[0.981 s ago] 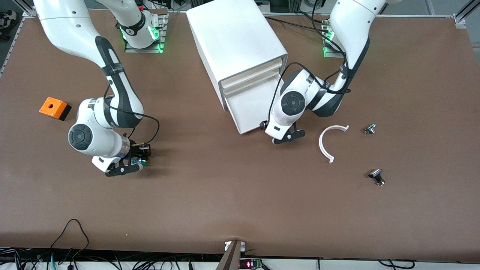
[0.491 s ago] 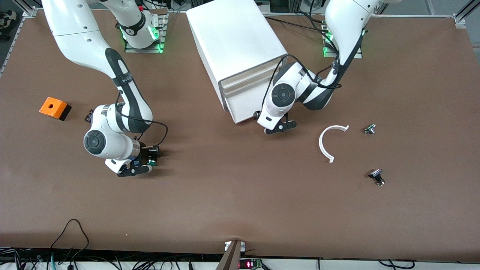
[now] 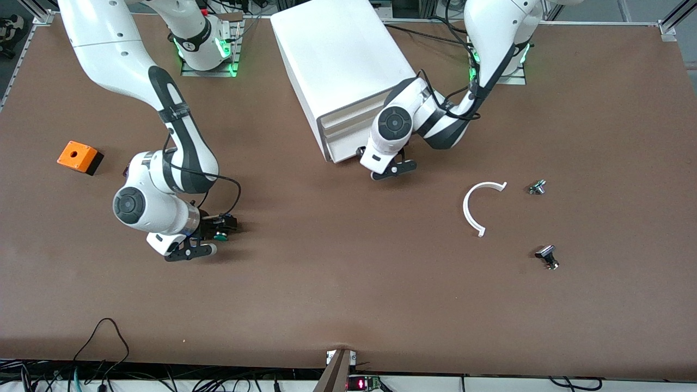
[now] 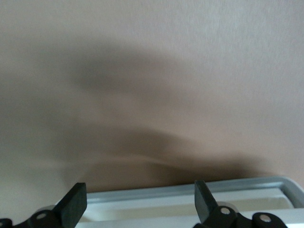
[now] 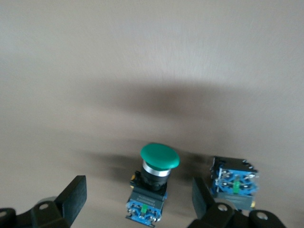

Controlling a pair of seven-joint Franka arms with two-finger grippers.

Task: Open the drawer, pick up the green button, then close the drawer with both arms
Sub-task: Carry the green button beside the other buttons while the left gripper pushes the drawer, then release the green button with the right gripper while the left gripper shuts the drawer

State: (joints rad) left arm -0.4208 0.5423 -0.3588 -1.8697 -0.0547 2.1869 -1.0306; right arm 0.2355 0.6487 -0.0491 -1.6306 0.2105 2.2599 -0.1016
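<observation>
Pressing against the cream front of the drawer (image 3: pixel 344 151), the left end effector (image 3: pixel 381 167) is set low at the cabinet (image 3: pixel 340 60) with its fingers (image 4: pixel 73 205) spread and nothing between them; by the look of it, the drawer is nearly or fully seated. The right end effector (image 3: pixel 209 239) is held low over the desk (image 3: pixel 348 294) toward the right arm's end, released, its fingers (image 5: pixel 71 197) standing apart on either side of the button (image 5: pixel 154 183). The button is seen on its side on the desk, green cap at one end, its long axis level, with the blue-black block body at the other. A second contact block (image 5: pixel 233 183) sits just beside it.
</observation>
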